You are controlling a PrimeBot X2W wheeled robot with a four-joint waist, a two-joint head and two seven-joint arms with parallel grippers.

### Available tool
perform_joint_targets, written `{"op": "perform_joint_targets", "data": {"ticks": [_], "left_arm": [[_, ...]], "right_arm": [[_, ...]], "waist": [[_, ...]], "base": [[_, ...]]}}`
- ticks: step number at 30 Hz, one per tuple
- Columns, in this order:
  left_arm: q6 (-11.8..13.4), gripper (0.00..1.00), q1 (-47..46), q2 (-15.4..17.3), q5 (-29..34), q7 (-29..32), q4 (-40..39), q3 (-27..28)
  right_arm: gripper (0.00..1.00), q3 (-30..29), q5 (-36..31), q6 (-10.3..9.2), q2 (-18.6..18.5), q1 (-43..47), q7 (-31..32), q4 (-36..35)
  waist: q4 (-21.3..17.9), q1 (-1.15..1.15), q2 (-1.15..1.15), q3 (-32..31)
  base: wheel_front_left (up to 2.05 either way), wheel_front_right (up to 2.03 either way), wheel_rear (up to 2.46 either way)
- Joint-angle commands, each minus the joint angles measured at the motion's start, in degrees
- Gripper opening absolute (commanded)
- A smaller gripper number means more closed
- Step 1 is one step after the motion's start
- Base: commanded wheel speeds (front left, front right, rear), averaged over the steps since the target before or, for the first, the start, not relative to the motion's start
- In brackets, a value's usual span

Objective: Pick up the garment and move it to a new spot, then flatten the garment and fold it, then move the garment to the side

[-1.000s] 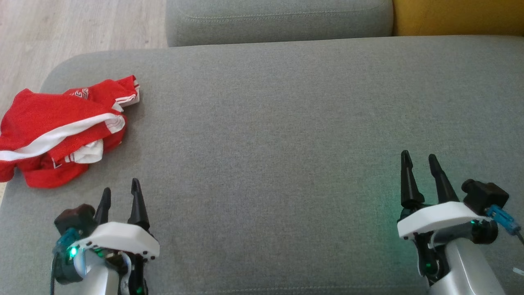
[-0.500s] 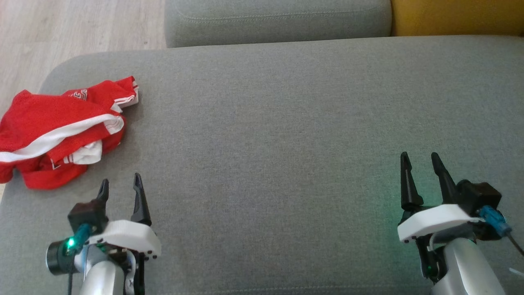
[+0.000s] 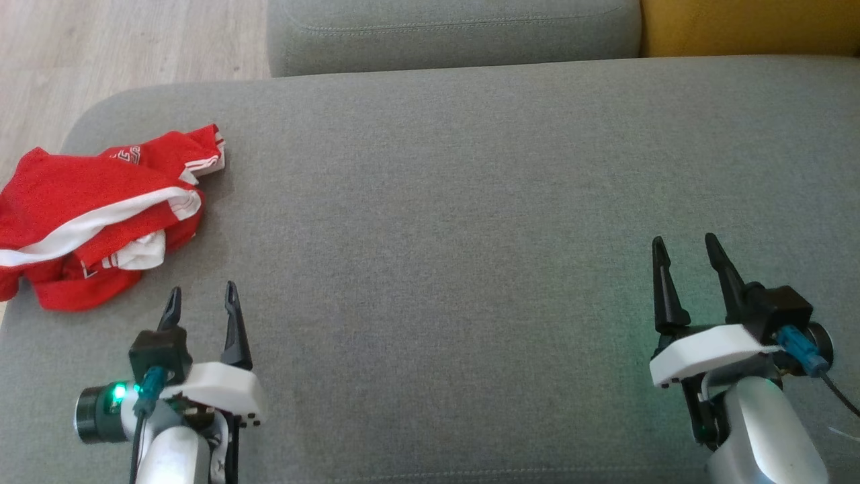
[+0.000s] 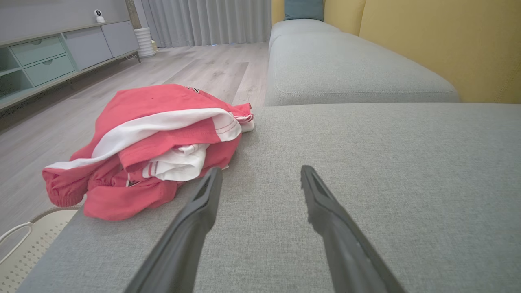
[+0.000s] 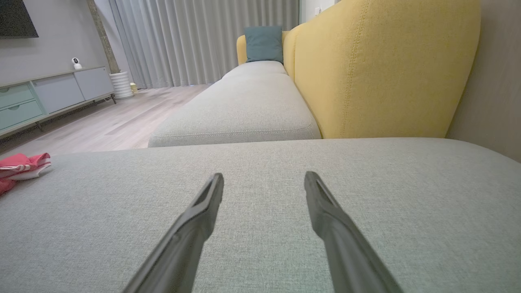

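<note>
A red garment with white stripes lies crumpled at the left edge of the grey cushion; the left wrist view has the garment ahead and to the left. My left gripper stands open just right of and nearer than the heap, with nothing between its fingers. At the lower right my right gripper is open over bare cushion, far from the garment. In the right wrist view a corner of the garment peeks in at the left edge.
A second grey cushion adjoins the far side, with a yellow backrest to its right. Wooden floor lies beyond the cushion's left edge. In the left wrist view a white basket stands on the floor below the garment.
My left gripper has turned at the wrist but barely shifted in the head view. The right gripper moved a little up that view. The garment has stayed put.
</note>
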Motion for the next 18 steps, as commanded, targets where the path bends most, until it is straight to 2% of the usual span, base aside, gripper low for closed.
{"op": "perform_joint_targets", "data": {"ticks": [1, 11, 18], "left_arm": [[0.23, 1.0, -3.24, 0.99, 0.28, -0.71, -1.56, 1.92], [-0.2, 1.0, -2.82, 0.72, -0.16, -0.71, -1.76, 2.28], [-0.19, 1.0, -2.79, 0.52, -0.71, -0.71, -1.78, 2.81]], "right_arm": [[1.0, 1.08, -0.13, -0.05, -0.23, -2.11, -0.69, -1.61], [1.0, 0.93, 0.69, -0.05, -0.23, -1.79, -0.69, -1.88], [1.0, 3.36, 1.16, -0.05, -0.23, -1.86, -0.69, -2.09]], "waist": [[0.03, 0.0, 0.0, 0.01], [1.01, 0.0, 0.0, -0.19], [4.92, 0.0, 0.0, -0.56]], "base": [[0.0, 0.0, 0.0], [0.0, 0.0, 0.0], [0.0, 0.0, 0.0]]}}
